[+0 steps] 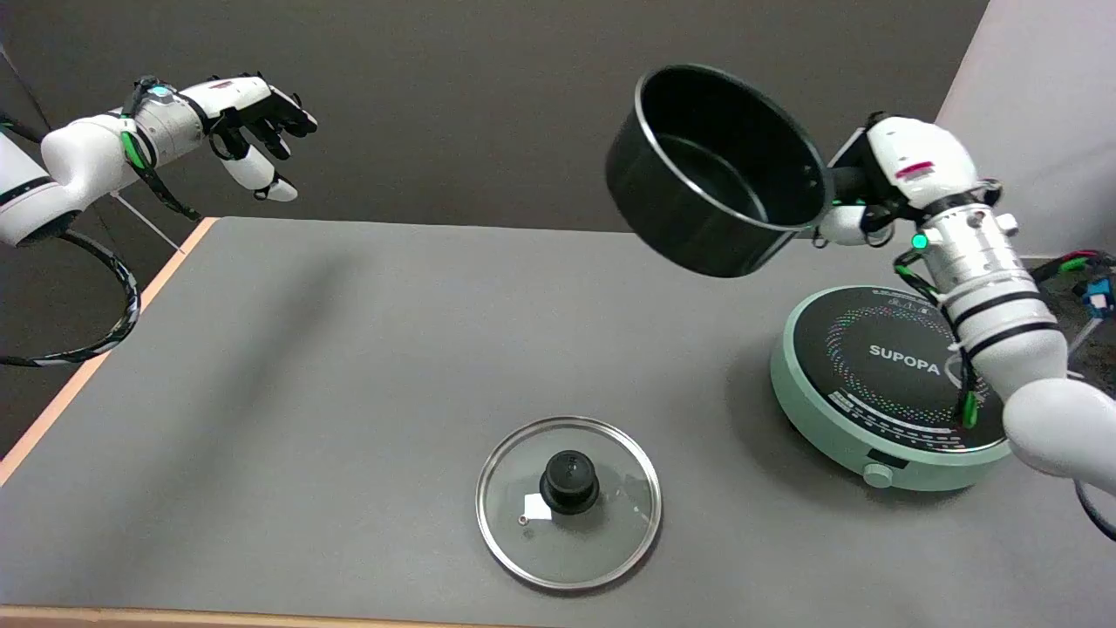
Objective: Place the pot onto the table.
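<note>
Currently the pot (715, 170) hangs tilted in the air, well above the tabletop (349, 366) and just left of the green cooker (889, 384), held by its handle side in the robot hand (872, 187); a loose one-sided grip could let it rotate, slip, and drop onto the glass lid (568, 501) or the cooker.

Even overhead light | soft shadows on table (349, 366) | sharp focus | mild lid (568, 501) glare
</note>
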Controlling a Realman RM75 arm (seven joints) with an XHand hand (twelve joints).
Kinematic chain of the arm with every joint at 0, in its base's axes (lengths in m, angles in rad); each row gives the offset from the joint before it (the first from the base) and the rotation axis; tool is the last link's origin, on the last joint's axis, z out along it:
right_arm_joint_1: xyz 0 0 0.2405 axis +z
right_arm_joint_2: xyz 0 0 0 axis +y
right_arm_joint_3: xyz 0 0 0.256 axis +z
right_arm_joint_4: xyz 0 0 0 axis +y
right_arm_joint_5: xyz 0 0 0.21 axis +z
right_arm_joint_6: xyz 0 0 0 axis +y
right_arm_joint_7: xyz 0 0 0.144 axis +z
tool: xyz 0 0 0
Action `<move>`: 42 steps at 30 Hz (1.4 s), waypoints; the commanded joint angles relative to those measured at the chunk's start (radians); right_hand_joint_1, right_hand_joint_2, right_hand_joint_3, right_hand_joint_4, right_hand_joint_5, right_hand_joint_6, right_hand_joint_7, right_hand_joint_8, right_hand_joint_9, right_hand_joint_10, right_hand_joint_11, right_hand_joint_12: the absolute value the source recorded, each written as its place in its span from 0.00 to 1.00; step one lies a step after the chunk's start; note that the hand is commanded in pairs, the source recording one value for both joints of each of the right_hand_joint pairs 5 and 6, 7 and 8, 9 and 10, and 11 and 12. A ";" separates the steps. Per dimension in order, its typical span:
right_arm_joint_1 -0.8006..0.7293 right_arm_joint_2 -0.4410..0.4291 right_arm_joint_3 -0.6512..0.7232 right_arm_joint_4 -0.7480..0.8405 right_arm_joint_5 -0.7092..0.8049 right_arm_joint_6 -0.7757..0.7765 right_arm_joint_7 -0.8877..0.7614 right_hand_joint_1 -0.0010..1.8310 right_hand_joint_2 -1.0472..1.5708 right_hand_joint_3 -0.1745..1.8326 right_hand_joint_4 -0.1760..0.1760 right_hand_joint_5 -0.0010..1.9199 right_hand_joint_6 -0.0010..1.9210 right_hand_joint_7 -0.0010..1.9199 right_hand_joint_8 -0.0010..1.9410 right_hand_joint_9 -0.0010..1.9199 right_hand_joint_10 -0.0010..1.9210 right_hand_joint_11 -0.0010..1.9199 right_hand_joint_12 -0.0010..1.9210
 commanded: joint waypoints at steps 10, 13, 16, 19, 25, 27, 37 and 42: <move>0.503 -0.082 -0.390 -0.064 0.031 -0.318 0.011 0.65 0.77 0.45 0.28 0.95 0.95 0.95 0.94 0.95 0.95 0.95 0.95; 0.596 -0.105 -0.468 -0.117 0.037 -0.337 0.013 0.65 0.77 0.45 0.28 0.95 0.95 0.95 0.94 0.95 0.95 0.95 0.95; 0.656 -0.147 -0.513 -0.167 0.033 -0.362 0.013 0.65 0.77 0.45 0.28 0.95 0.95 0.95 0.94 0.95 0.95 0.95 0.95; 0.701 -0.198 -0.536 -0.222 0.029 -0.391 0.007 0.65 0.77 0.45 0.28 0.95 0.95 0.95 0.94 0.95 0.95 0.95 0.95; 0.780 -0.277 -0.589 -0.382 0.029 -0.412 0.005 0.65 0.77 0.45 0.29 0.95 0.95 0.95 0.94 0.95 0.95 0.95 0.95; 0.806 -0.296 -0.609 -0.440 0.029 -0.408 0.005 0.65 0.77 0.45 0.29 0.95 0.95 0.95 0.94 0.95 0.95 0.95 0.95; 0.927 -0.380 -0.696 -0.757 0.033 -0.492 -0.034 0.64 0.78 0.43 0.30 0.96 0.96 0.96 0.95 0.96 0.96 0.96 0.96; 0.955 -0.401 -0.704 -0.849 0.037 -0.536 -0.067 0.64 0.80 0.42 0.32 0.97 0.97 0.97 0.96 0.97 0.97 0.97 0.97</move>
